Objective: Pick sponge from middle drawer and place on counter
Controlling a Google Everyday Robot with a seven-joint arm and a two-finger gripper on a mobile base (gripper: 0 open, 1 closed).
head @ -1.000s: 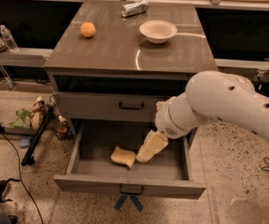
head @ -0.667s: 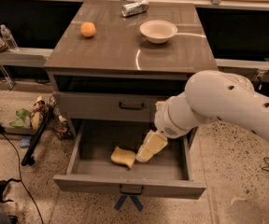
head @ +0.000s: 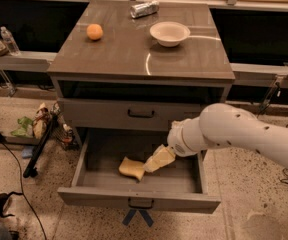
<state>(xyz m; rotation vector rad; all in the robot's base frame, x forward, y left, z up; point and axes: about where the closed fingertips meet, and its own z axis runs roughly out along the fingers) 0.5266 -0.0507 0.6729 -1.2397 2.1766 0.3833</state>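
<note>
The pale-yellow sponge (head: 130, 168) lies on the floor of the open middle drawer (head: 139, 197), a little left of its centre. My gripper (head: 149, 164) reaches down into the drawer from the right, and its tip is right at the sponge's right end. The white arm behind it crosses the drawer's right side. The counter (head: 119, 56) is the glossy grey-brown top above. Whether the gripper touches the sponge I cannot tell.
On the counter stand an orange fruit (head: 95, 31), a white bowl (head: 169, 33) and a crushed can (head: 144, 9). A closed grey drawer front (head: 141, 114) sits above the open one. Clutter and a dark pole (head: 39, 134) lie on the floor at the left.
The bulky part of my arm has dropped lower on the right. The gripper's tip stays at the sponge's right end. The sponge has not moved.
</note>
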